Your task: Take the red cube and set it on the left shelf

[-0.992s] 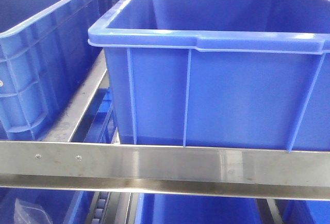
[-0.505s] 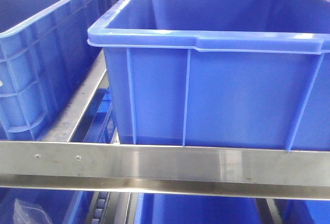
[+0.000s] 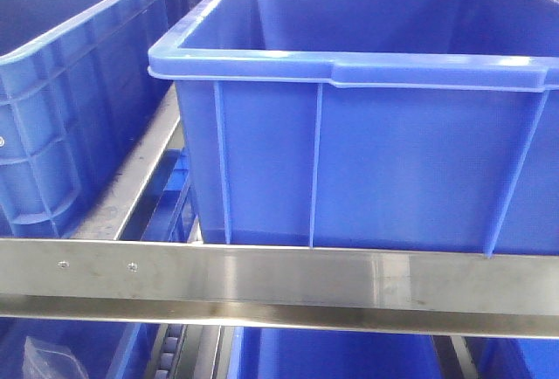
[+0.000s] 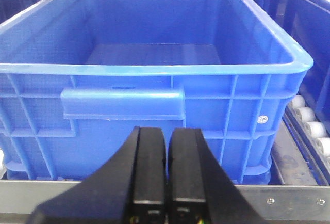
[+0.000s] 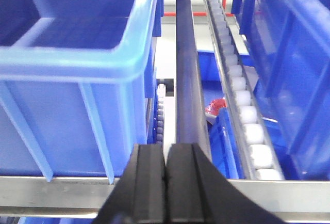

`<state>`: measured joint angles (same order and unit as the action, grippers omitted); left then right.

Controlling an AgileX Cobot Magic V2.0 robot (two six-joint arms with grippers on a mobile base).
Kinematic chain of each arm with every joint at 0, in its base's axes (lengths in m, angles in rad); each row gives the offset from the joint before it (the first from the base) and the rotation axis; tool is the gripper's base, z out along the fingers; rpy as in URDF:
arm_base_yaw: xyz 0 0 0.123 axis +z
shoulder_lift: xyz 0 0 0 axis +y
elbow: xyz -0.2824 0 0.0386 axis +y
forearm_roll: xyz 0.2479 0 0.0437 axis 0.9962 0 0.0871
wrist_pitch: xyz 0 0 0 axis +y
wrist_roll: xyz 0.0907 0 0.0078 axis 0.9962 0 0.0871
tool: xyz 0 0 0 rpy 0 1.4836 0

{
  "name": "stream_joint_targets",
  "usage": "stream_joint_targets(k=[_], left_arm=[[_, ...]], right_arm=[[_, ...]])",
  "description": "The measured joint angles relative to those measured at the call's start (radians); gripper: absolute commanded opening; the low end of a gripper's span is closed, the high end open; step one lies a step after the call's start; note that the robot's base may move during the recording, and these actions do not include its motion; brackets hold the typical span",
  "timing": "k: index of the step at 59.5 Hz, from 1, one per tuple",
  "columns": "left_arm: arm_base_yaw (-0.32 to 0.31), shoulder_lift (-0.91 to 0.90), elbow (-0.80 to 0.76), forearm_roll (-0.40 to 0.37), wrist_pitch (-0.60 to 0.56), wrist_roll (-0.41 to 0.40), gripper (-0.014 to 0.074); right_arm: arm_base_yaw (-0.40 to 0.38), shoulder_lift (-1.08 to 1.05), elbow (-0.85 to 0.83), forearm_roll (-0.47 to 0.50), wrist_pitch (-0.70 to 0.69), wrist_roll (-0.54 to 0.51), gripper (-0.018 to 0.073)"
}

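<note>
My left gripper [image 4: 166,131] is shut with nothing between its black fingers. It hovers in front of an empty blue bin [image 4: 154,53], level with the bin's front wall. My right gripper [image 5: 166,149] is also shut and empty, just before the metal shelf rail [image 5: 289,195]. A small red patch [image 5: 215,105] shows low down between a grey bar [image 5: 186,69] and a roller track [image 5: 242,105]. Too little of it shows to tell whether it is the red cube. No red shows in the front view or the left wrist view.
The front view holds a large blue bin [image 3: 367,134] on the upper shelf and a second blue bin [image 3: 61,91] to its left, behind a steel rail [image 3: 279,283]. More blue bins [image 3: 332,357] sit on the level below. A pale blue bin [image 5: 72,53] stands left of my right gripper.
</note>
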<state>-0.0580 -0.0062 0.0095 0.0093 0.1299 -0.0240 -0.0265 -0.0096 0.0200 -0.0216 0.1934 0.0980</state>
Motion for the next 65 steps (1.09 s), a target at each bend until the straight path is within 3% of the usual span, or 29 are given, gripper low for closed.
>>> stream_joint_targets(k=[65], left_arm=[[0.000,0.000,0.000,0.000,0.000,0.000,0.0102]], right_arm=[[-0.004,0.000,0.009,0.006,-0.012,0.000,0.0050]])
